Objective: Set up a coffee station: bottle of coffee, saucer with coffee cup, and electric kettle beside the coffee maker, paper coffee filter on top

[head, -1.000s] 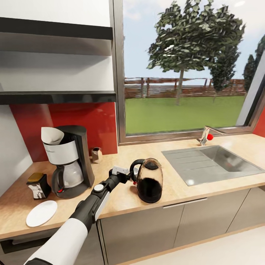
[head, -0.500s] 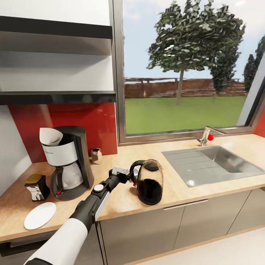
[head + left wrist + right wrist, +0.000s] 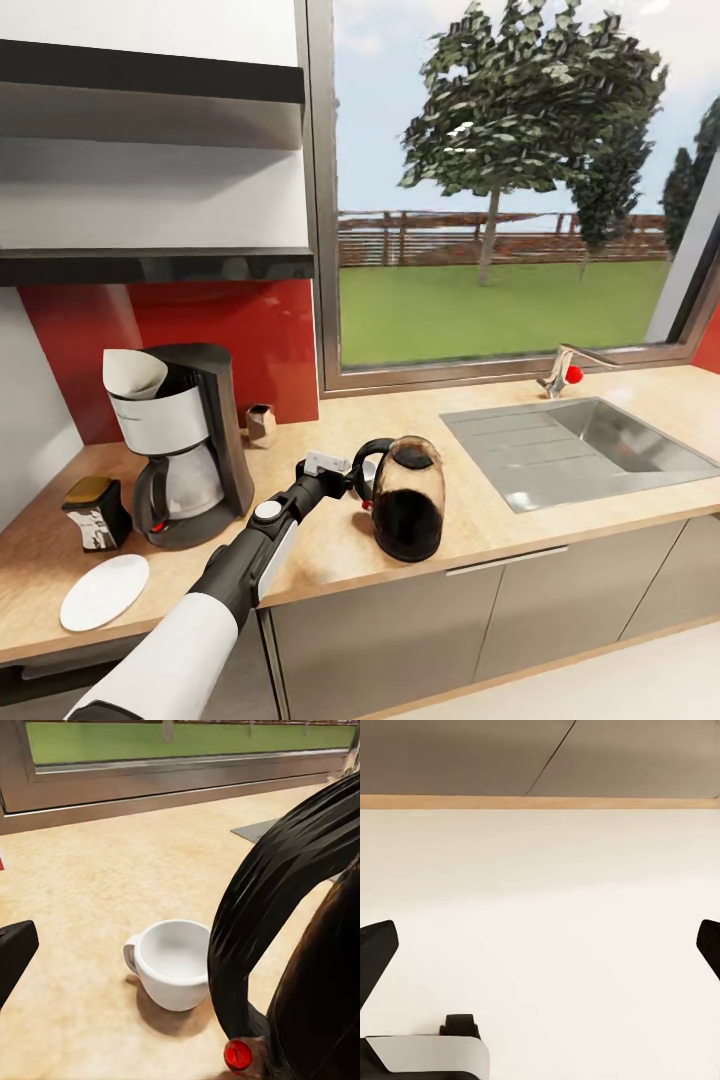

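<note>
The coffee maker [image 3: 175,455] stands at the counter's left with a white paper filter [image 3: 133,372] on top. A gold-capped coffee bottle [image 3: 95,512] and a white saucer [image 3: 104,592] lie to its left front. The dark glass kettle [image 3: 406,497] stands mid-counter, leaning slightly. My left gripper [image 3: 350,478] is at its black handle [image 3: 281,915], open: one finger [image 3: 15,954] stays far from the handle and the other is hidden behind it. The white coffee cup [image 3: 174,964] sits on the counter just beyond the handle, also seen as the cup [image 3: 368,468]. My right gripper [image 3: 540,945] hangs open over the floor.
A steel sink [image 3: 590,445] with a faucet [image 3: 565,370] is set in the counter [image 3: 320,545] at the right. A small wooden holder [image 3: 262,423] stands against the red backsplash. Dark shelves [image 3: 150,265] hang above the coffee maker. Cabinet fronts [image 3: 390,630] run below the counter.
The head view has drifted a little, so the coffee maker, bottle and saucer sit slightly further left. The kettle leans about as before. The left arm holds its place at the handle.
</note>
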You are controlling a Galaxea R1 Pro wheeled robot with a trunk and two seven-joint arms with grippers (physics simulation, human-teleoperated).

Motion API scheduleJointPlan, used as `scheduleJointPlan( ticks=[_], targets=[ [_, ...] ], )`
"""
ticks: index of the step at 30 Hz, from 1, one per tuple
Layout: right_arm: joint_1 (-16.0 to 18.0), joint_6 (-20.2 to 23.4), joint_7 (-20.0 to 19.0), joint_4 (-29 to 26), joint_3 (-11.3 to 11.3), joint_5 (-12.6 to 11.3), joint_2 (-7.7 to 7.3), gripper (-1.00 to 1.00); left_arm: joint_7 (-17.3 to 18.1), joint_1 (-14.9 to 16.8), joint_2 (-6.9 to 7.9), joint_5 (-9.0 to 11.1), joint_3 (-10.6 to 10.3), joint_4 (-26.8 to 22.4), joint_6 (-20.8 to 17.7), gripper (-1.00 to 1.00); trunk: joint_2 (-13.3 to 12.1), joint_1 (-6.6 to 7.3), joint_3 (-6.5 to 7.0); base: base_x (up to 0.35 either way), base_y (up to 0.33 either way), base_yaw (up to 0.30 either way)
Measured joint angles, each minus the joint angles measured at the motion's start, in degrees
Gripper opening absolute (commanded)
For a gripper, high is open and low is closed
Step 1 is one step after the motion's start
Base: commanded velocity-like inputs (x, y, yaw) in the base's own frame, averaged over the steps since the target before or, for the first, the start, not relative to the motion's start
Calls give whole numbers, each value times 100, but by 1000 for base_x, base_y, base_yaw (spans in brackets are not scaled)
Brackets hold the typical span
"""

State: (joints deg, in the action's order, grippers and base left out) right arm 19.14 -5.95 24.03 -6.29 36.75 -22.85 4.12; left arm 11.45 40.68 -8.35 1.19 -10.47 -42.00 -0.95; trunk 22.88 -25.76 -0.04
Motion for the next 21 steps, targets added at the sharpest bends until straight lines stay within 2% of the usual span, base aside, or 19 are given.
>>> scheduleJointPlan(
  ticks=[9, 18, 21],
  targets=[
    [0, 0, 0, 0, 0, -1, 0, 100, 0, 0, 0, 3, 0, 11, 0, 100, 0, 1, 0, 24, 0, 0],
    [0, 0, 0, 0, 0, 1, 0, 100, 1, -4, -1, 4, 1, 224, 16, 100, 0, 0, 0, 35, 0, 0],
    [0, 0, 0, 0, 0, 0, 0, 100, 2, -78, -1, 3, 0, 238, 123, 100, 0, 0, 0, 4, 0, 0]
  ],
)
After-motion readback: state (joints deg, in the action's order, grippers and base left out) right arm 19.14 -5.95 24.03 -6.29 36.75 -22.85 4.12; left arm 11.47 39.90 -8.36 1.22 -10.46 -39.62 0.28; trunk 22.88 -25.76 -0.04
